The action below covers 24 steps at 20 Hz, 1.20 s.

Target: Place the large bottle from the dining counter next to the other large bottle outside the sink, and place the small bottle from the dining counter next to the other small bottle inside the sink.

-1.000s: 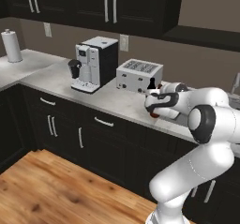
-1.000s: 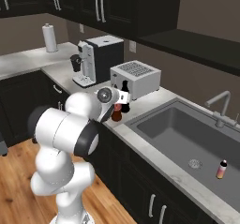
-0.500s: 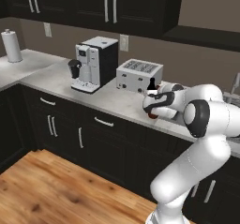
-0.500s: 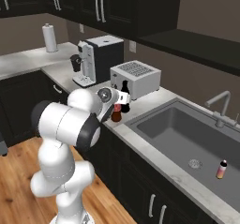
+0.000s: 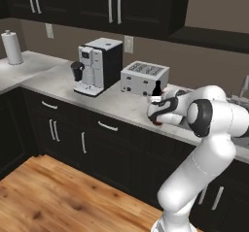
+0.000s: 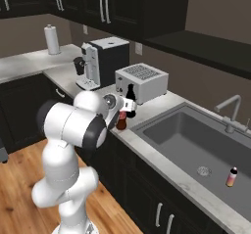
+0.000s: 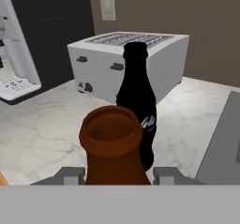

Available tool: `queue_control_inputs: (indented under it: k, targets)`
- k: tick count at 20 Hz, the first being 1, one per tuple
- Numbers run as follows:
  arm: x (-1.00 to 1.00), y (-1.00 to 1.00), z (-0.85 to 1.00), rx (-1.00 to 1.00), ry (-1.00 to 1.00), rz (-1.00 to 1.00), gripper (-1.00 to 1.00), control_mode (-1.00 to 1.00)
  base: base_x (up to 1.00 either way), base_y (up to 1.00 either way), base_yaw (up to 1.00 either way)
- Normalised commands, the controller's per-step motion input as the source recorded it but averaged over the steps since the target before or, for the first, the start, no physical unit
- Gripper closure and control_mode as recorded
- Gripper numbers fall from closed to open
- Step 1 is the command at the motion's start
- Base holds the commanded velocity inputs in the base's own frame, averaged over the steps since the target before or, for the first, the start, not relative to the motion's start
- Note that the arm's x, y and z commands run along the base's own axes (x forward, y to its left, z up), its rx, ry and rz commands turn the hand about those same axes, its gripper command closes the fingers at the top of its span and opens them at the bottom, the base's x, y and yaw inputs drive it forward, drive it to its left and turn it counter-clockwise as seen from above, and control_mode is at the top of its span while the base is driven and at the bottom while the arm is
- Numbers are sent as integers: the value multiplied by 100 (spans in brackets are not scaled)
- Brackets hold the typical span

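The claw (image 7: 119,175) clamps the brown bottle (image 7: 111,145) upright just beside the black bottle (image 7: 137,106) on the table (image 7: 42,129), matching the pair.

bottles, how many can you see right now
3: a brown bottle between the gripper's fingers, a black bottle right behind it before the toaster, a small bottle in the sink. Others may be hidden.

We saw a brown bottle (image 7: 111,145) before a glossy black one (image 7: 137,103) (faint pale script on its side), a silver-grey toaster (image 7: 129,63), a black-and-white coffee machine (image 5: 97,66) and pale veined marble worktop (image 7: 42,127).
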Motion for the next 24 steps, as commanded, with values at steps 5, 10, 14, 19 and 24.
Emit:
queue_control_inputs:
  k: [5, 10, 14, 19, 24]
  targets:
    - [14, 0, -20, 0, 0, 0, 100, -100, 0, 0, 0]
    - [17, 0, -7, 0, 0, 0, 100, -100, 0, 0, 0]
    - [22, 0, 0, 0, 0, 0, 100, -100, 0, 0, 0]
    - [13, 0, -5, 0, 0, 0, 100, -100, 0, 0, 0]
    - [4, 0, -28, 0, 0, 0, 100, -100, 0, 0, 0]
